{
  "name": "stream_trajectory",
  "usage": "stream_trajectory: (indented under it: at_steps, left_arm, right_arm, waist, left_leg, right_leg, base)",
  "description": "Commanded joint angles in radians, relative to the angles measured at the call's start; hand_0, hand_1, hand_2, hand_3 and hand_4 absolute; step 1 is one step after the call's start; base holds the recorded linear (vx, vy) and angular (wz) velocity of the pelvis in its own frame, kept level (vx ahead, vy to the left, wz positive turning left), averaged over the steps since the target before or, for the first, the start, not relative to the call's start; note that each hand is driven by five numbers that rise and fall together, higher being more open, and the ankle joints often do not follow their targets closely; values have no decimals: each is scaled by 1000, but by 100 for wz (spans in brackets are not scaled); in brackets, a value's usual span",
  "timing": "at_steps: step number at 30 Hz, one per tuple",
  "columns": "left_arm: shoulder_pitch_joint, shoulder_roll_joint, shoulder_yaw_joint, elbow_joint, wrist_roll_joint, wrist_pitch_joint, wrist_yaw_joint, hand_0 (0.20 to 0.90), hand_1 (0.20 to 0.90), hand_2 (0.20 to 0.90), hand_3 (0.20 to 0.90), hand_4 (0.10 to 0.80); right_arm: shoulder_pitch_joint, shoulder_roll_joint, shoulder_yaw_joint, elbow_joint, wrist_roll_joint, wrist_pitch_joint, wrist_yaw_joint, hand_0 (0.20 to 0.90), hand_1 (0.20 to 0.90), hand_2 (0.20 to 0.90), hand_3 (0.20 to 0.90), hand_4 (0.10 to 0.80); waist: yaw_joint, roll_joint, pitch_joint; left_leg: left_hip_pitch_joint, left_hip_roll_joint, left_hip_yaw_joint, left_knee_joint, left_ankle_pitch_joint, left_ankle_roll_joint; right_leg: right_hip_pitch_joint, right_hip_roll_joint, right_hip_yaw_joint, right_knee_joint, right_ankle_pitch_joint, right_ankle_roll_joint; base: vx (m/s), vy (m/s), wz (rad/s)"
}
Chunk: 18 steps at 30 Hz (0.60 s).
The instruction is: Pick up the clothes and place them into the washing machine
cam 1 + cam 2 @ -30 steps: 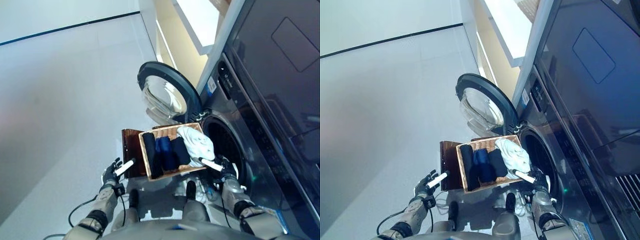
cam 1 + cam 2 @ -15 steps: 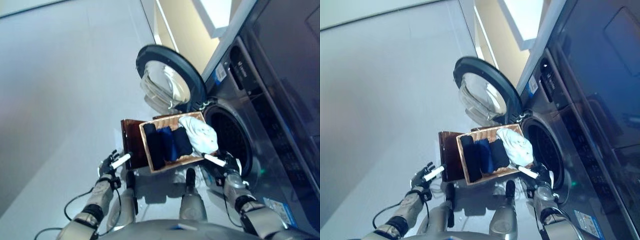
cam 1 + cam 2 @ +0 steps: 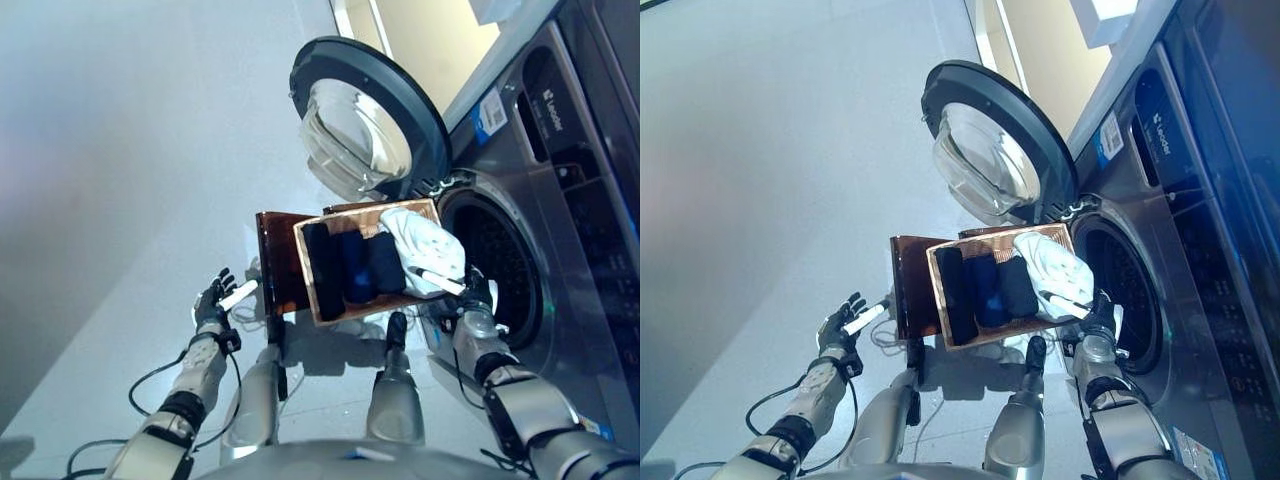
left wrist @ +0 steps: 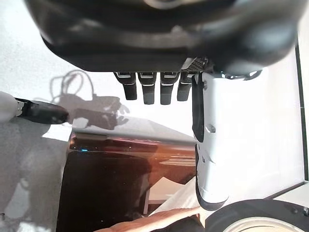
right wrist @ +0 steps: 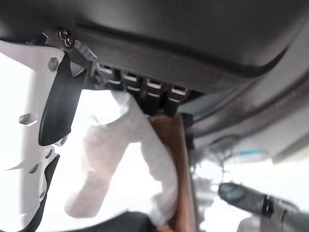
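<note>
Right robot hand (image 3: 478,296) sat at the basket's (image 3: 309,271) corner nearest the washing machine (image 3: 560,200), fingers (image 5: 145,92) extended, not curled round anything. White thumb (image 3: 434,279) lay across the white garment (image 3: 423,245); in the right wrist view the cloth bunched right against the fingers and the wooden rim showed just past them. Whether it had any real grip on the cloth, I couldn't tell; it read as open-handed contact.

Left robot hand (image 3: 212,301) was on the far side of the basket from the washing machine, apart from the basket, over the floor (image 3: 120,180). Fingers straight and spread, white thumb pointing toward the basket, nothing held. Its wrist view showed the short straight fingers (image 4: 147,89) above the dark brown stand (image 3: 272,260) the basket sat on.

Clothes were all in the basket: white garment at the end nearest the washing machine, heaped over the rim there; three dark rolled pieces (image 3: 350,265) side by side next to it, the middle one looking dark blue.

Basket was just in front of the drum opening (image 3: 497,270). Round door (image 3: 368,125) stood swung open beside the opening, on the basket's far side from the robot.
</note>
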Motion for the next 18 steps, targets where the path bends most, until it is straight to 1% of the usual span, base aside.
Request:
stream_trajectory:
  at_steps: [1,5,11,14,18]
  left_arm:
    - [5,35,8,-68,1,-72,18,900,900,900,900,800]
    - [0,34,-3,-82,8,-70,18,900,900,900,900,800]
    - [-14,32,-27,-91,-14,-73,9,900,900,900,900,800]
    - [-14,30,-34,-96,-21,-74,10,900,900,900,900,800]
    - [-7,28,-50,-126,-21,-71,4,900,900,900,900,800]
  right_arm:
    - [-39,-91,0,16,-43,-21,-56,900,900,900,900,800]
    - [-53,-90,3,20,-41,-18,-52,900,900,900,900,800]
    - [-78,-77,-12,12,51,-31,-28,900,900,900,900,800]
    - [-89,-71,-5,19,49,-28,-31,900,900,900,900,800]
    - [-111,-74,-19,101,42,-4,-45,900,900,900,900,800]
  waist:
    - [26,-25,-28]
    - [28,-15,-17]
    - [37,4,-3]
    - [45,12,0]
    - [66,30,8]
  left_leg:
    - [-52,72,-27,84,-11,-74]
    - [-57,71,-41,83,-9,-75]
    - [-71,63,-52,74,-3,-72]
    - [-83,61,-56,76,-3,-71]
    - [-106,52,-68,92,-8,-70]
  right_leg:
    - [-38,-91,13,85,72,11]
    - [-44,-91,11,99,64,9]
    - [-63,-100,7,116,56,11]
    - [-75,-103,0,125,52,11]
    - [-85,-111,-11,143,43,11]
  base:
    - [-9,-23,17]
    - [-24,-14,7]
    - [-17,8,7]
    - [-5,7,7]
    - [-3,-3,17]
